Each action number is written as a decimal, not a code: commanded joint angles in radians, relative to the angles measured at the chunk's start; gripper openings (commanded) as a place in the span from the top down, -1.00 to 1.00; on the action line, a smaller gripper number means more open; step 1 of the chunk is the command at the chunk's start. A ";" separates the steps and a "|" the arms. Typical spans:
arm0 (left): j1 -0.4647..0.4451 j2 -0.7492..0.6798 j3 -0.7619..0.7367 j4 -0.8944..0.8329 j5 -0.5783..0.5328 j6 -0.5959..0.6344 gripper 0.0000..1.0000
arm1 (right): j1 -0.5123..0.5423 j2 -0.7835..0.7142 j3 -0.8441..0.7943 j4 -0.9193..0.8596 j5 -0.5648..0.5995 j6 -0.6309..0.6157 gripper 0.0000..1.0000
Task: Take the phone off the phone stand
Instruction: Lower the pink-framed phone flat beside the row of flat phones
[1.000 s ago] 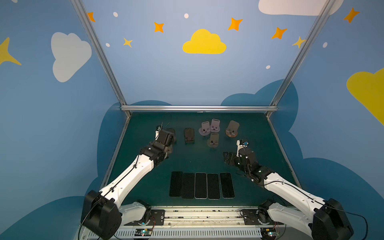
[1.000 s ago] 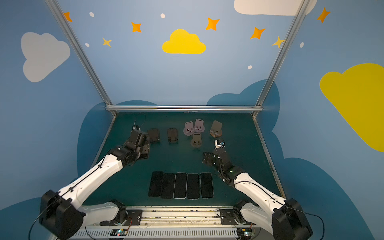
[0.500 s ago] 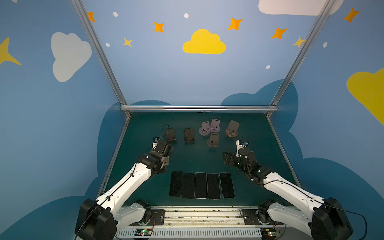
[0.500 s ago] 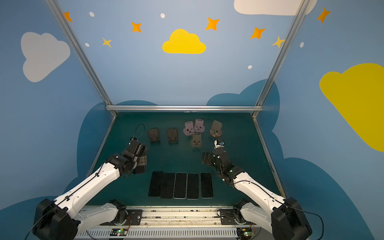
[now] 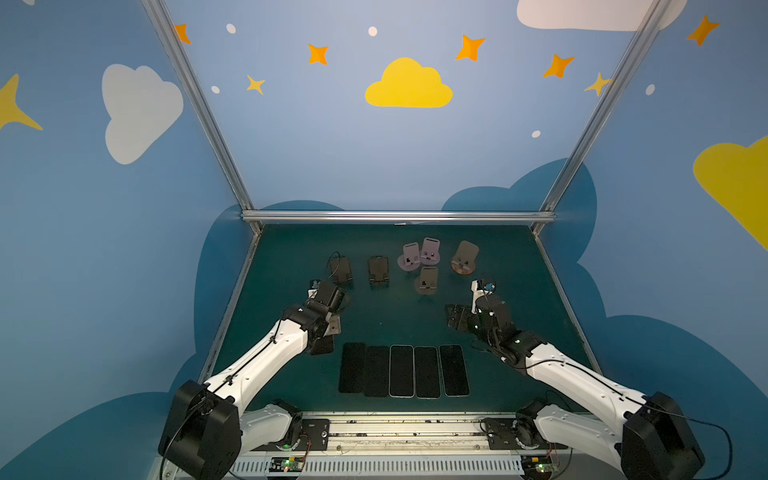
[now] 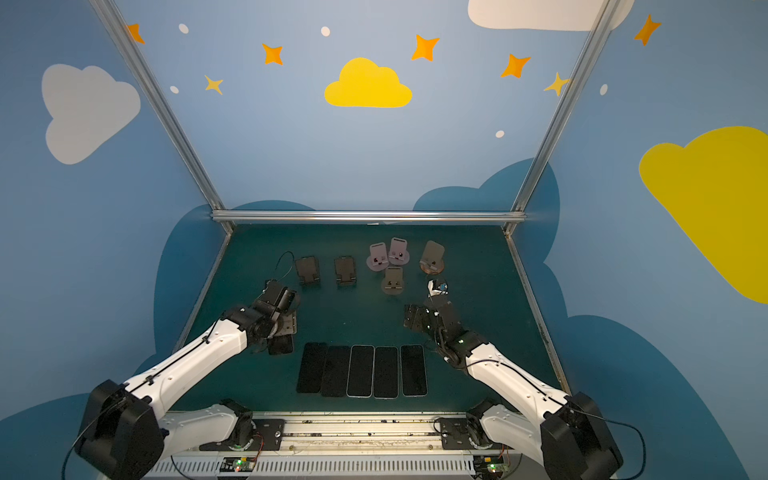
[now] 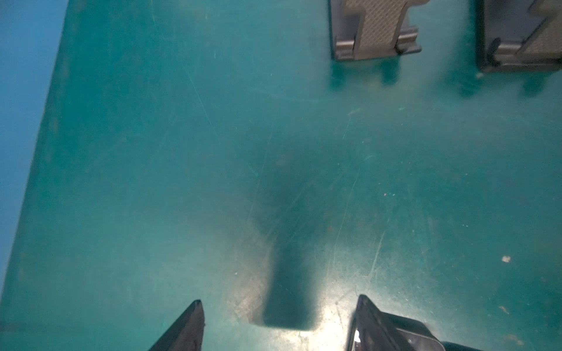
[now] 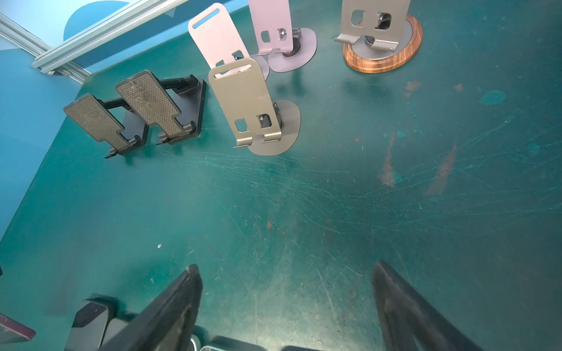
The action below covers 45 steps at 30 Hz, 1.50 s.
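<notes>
Phone [image 5: 323, 348] sits pinched in my left gripper [image 7: 279, 300], jaws closed on it, clear of the stands [image 5: 428, 279], near the left edge of the table [image 5: 395, 316]. My right gripper [image 8: 286, 266] is spread wide over a bare patch, gripping nothing. Open green lies between my two grippers. Just beside the held one, five phones [image 5: 401, 371] lie flat side by side by the front edge. The stands at the back number six, two black, two pink, one grey, one wood-based, all empty
</notes>
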 commanded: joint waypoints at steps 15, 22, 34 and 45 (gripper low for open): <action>-0.001 0.165 0.020 -0.138 0.088 -0.092 -0.33 | 0.004 0.004 0.035 0.004 0.017 0.012 -0.75; -0.013 0.201 0.007 -0.146 0.117 -0.102 -0.33 | 0.004 0.018 0.038 0.005 0.018 0.015 -0.75; -0.028 0.253 -0.003 -0.171 0.201 -0.105 -0.34 | 0.003 0.031 0.047 -0.008 0.025 0.014 -0.75; -0.012 0.358 0.034 -0.134 0.196 -0.084 -0.40 | 0.003 0.021 0.044 -0.013 0.030 0.012 -0.75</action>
